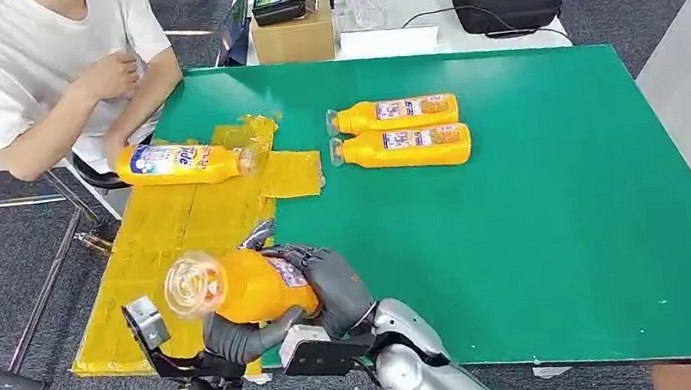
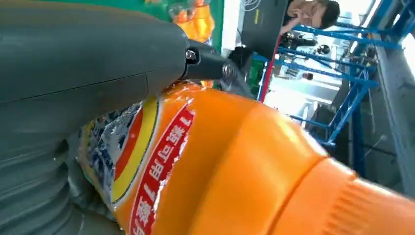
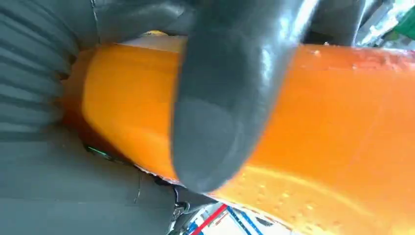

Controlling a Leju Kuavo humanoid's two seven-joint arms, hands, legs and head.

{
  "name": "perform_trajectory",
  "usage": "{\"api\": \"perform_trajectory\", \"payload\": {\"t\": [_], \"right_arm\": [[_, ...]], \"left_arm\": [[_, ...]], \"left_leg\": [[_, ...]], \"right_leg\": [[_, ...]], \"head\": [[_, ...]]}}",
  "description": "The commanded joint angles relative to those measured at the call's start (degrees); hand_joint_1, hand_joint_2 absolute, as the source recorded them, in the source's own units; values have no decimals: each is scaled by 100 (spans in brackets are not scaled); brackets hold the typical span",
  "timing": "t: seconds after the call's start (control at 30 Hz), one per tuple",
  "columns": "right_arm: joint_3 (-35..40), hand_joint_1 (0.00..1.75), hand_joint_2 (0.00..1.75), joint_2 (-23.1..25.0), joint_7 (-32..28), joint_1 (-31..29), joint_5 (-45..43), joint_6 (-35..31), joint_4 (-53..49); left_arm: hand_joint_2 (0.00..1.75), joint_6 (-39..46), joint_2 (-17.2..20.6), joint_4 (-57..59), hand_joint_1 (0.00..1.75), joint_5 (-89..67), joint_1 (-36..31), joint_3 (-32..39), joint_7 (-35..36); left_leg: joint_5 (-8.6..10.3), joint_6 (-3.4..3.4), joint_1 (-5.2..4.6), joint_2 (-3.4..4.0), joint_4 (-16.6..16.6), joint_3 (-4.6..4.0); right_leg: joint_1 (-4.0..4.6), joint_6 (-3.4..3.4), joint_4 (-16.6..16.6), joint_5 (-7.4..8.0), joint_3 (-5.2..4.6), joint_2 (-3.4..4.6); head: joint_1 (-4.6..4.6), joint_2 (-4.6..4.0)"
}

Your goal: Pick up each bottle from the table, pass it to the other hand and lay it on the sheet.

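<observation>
Looking at the lower left of your head view, both the left robot hand [image 1: 239, 338] and right robot hand [image 1: 333, 282] clasp one orange bottle [image 1: 252, 283]; wrist views hide its cap.

Green table [image 1: 542, 189]: yellow sheet [image 1: 177, 247], three bottles [image 1: 399, 132]

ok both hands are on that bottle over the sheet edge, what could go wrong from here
The held bottle is gripped by both the left hand and the right hand; if one lets go before the other's grip is firm, it may drop.

It hangs near the front edge of the yellow sheet, so a slip could send it to the floor.

A bottle on the sheet lies under a person's hand, which may crowd the laying spot.
</observation>
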Motion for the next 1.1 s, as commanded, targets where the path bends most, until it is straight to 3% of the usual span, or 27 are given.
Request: {"api": "perform_trajectory", "payload": {"t": [0.03, 0.63, 0.9, 1.0, 1.07, 1.1], "right_arm": [[585, 0, 0, 18, -36, -11, 245, -326, 569], [546, 0, 0, -9, -141, 107, 194, -600, 382], [315, 0, 0, -119, -131, 390, 95, -1211, 8], [261, 0, 0, -179, -111, 438, 279, -1419, 41], [262, 0, 0, -247, 28, 521, 589, -1557, -52], [240, 0, 0, -284, 52, 612, 637, -1560, -170]], "left_arm": [[175, -321, -260, 281, 175, 901, -353, 279, 53], [175, -164, -231, 323, 175, 845, -417, 325, 49], [175, 1026, 258, 515, 175, -716, -817, 613, -145], [175, 1790, 555, 713, 175, -2107, -925, 680, -132], [175, 2898, 758, 984, 175, -3829, -990, 770, 328], [175, 3085, 822, 1193, 175, -4325, -1017, 934, 206]], "left_leg": [[-1, 15, 4, -13, -14, 19], [0, 14, 3, -19, -12, 13], [2, 7, 2, -12, -7, 4], [3, 7, 1, -11, -10, 7], [5, 12, 3, -13, -18, 18], [2, 7, 3, -4, -11, 10]], "right_leg": [[9, -23, -17, -3, 23, -10], [8, -21, -15, -3, 19, -17], [4, -13, -7, -1, 8, -10], [4, -15, -8, -1, 9, -8], [7, -23, -16, 1, 20, -9], [5, -14, -8, 0, 9, -2]], "head": [[-2, 0], [0, 0], [2, 0], [-2, 0], [4, 0], [0, 0]]}}
